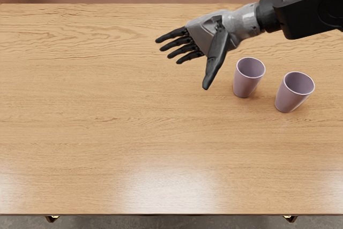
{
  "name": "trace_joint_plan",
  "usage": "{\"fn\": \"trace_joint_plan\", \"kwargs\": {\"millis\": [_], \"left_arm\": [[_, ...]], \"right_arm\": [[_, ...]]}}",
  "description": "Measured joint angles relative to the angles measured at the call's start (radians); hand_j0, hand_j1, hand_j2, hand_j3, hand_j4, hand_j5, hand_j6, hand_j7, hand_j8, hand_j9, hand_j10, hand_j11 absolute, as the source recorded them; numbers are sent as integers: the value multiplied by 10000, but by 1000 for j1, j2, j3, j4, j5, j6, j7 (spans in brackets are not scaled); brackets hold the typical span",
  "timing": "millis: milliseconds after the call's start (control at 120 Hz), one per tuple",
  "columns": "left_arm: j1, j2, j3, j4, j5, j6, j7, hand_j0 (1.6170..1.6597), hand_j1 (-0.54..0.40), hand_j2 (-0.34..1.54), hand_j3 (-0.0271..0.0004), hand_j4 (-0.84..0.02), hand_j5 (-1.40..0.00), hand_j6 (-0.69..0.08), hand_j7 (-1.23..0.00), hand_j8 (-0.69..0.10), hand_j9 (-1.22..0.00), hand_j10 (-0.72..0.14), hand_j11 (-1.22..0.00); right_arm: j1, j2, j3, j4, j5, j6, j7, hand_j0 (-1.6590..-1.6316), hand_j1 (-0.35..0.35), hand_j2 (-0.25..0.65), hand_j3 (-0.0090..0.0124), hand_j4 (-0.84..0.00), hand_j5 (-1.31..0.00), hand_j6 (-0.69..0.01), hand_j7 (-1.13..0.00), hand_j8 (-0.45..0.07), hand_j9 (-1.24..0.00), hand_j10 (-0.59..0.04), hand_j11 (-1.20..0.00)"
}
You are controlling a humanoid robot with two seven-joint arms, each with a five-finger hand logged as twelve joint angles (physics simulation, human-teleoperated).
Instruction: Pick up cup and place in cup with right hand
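Grey robot hand (206, 37) (with slim black fingers (171, 35)), grey wrist (245, 21), boxy black forearm (311, 13).

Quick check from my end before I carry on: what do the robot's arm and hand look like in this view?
The right arm is black and boxy, narrowing to a rounded black section, then a silvery-gray wrist. The right hand has a gray palm shell, black slender fingers and a long black thumb.
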Motion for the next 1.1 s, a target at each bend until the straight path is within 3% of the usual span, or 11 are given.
{"fn": "trace_joint_plan", "kwargs": {"millis": [125, 275, 417, 583, 692, 858, 1100], "left_arm": [[0, 0, 0, 0, 0, 0, 0, 16581, 3444, 6, 0, -37, -49, -37, -49, -37, -49, -38, -49], [0, 0, 0, 0, 0, 0, 0, 16581, 3444, 6, 0, -37, -50, -37, -50, -38, -50, -38, -50], [0, 0, 0, 0, 0, 0, 0, 16581, 3444, 6, 0, -38, -50, -38, -50, -38, -50, -38, -50], [0, 0, 0, 0, 0, 0, 0, 16581, 3444, 6, 0, -38, -50, -38, -50, -38, -50, -38, -50], [0, 0, 0, 0, 0, 0, 0, 16581, 3444, 6, 0, -38, -50, -38, -50, -38, -50, -38, -50], [0, 0, 0, 0, 0, 0, 0, 16581, 3444, 6, 0, -38, -50, -38, -50, -38, -50, -38, -50], [0, 0, 0, 0, 0, 0, 0, 16581, 3444, 6, 0, -38, -50, -38, -50, -38, -50, -38, -50]], "right_arm": [[9, 5, -39, 29, -34, 0, -1, -16581, -3256, -47, 0, -200, -251, -200, -252, -198, -251, -195, -251], [25, 11, -78, -103, -289, -4, -1, -16581, -3252, -44, 0, -206, -258, -208, -258, -205, -258, -202, -257], [89, 15, -244, -153, -427, -163, -1, -16581, -3240, -44, 0, -224, -274, -229, -272, -224, -273, -219, -273], [147, 38, -361, -164, -464, -297, -1, -16581, -3234, -43, 0, -235, -283, -243, -281, -237, -283, -230, -282], [171, 56, -440, -119, -467, -401, -1, -16581, -3223, -44, 0, -247, -296, -256, -293, -248, -295, -241, -294], [173, 41, -501, -45, -466, -505, -1, -16581, -3215, -43, 0, -256, -306, -267, -303, -259, -305, -250, -305], [143, 62, -556, -22, -466, -585, -1, -16581, -3201, -43, 0, -270, -324, -282, -320, -273, -322, -264, -322]]}}
